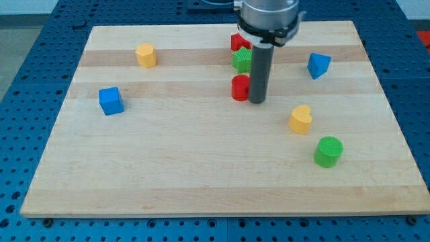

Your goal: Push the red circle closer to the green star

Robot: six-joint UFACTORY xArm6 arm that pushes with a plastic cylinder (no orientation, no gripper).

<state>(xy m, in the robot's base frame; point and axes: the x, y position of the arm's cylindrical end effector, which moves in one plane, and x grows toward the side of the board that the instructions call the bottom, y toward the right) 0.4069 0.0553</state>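
The red circle (239, 87) lies on the wooden board just left of my tip (256, 101), touching or almost touching the rod. The green star (242, 60) sits directly above the red circle toward the view's top, a small gap between them, partly hidden by the rod. A second red block (238, 42), its shape unclear, sits right above the green star, partly hidden by the arm.
A yellow hexagon-like block (146, 55) lies upper left, a blue cube (111, 101) at the left, a blue triangle-like block (318, 64) upper right, a yellow heart (301, 119) right of centre, a green circle (328, 151) lower right. The board's edge (222, 214) runs along the bottom.
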